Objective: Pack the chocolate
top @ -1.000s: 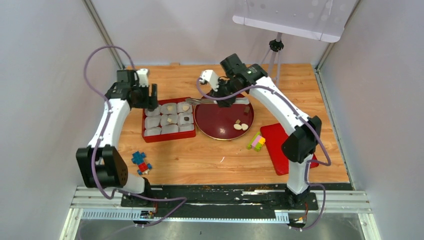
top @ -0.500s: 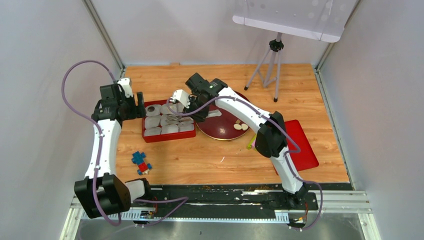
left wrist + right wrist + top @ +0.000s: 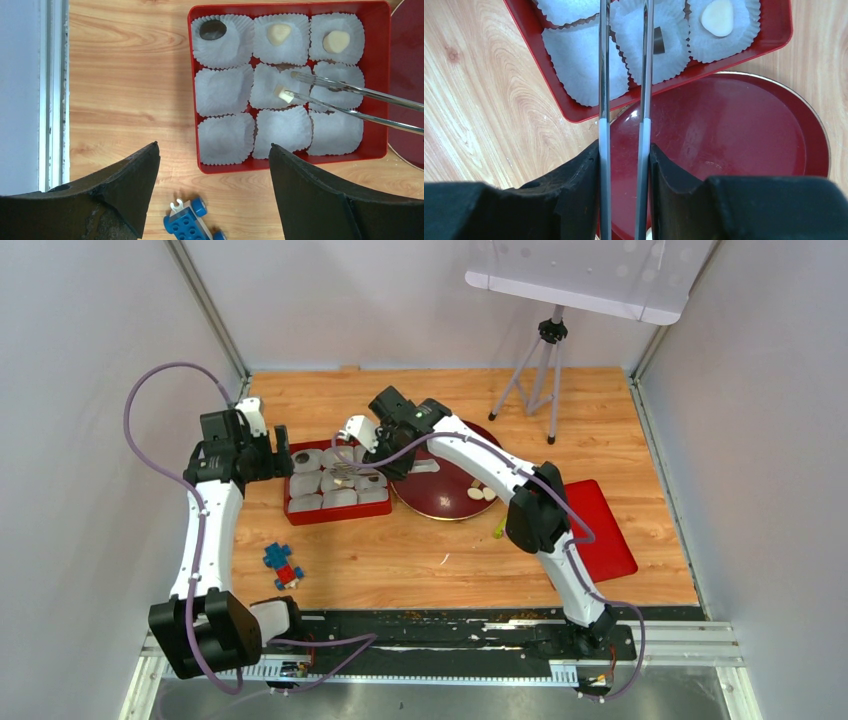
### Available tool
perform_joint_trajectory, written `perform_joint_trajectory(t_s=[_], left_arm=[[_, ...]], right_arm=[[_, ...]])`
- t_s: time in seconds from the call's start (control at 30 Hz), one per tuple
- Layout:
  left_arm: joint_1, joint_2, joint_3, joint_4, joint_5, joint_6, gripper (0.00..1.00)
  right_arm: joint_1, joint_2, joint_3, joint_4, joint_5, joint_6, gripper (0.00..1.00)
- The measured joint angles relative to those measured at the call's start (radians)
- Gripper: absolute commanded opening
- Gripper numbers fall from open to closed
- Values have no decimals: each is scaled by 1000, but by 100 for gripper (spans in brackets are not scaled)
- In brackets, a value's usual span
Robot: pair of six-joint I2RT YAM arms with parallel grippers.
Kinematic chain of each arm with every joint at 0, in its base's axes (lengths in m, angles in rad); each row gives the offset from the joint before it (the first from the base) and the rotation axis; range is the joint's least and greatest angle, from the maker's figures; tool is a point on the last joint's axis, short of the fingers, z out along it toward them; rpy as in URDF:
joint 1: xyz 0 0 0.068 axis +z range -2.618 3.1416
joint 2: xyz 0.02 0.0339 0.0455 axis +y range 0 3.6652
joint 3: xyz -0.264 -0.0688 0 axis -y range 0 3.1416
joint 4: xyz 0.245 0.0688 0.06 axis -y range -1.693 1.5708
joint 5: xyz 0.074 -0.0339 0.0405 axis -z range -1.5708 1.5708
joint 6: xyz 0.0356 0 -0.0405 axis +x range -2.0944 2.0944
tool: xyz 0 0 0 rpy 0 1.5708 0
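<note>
Mostly wood-grain table (image 3: 420, 570), pale walls (image 3: 80, 390); left gripper (image 3: 214, 147) wide, empty; right gripper (image 3: 624, 150) clamps tongs (image 3: 604, 75), chocolate (image 3: 280, 93) seemingly at tip.

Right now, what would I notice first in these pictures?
Long shiny tongs, held by the right gripper, reach over the red tray of white paper cups. A small chocolate lies at their tip, in the middle cup. Beside the tray sits a dark red plate.
</note>
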Motion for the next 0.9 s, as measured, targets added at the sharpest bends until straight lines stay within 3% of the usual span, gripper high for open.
perform_joint_trajectory(t_s=[0.9], left_arm=[[0, 0, -20, 8, 22, -12, 89]], right_arm=[[2, 8, -1, 16, -15, 18, 32]])
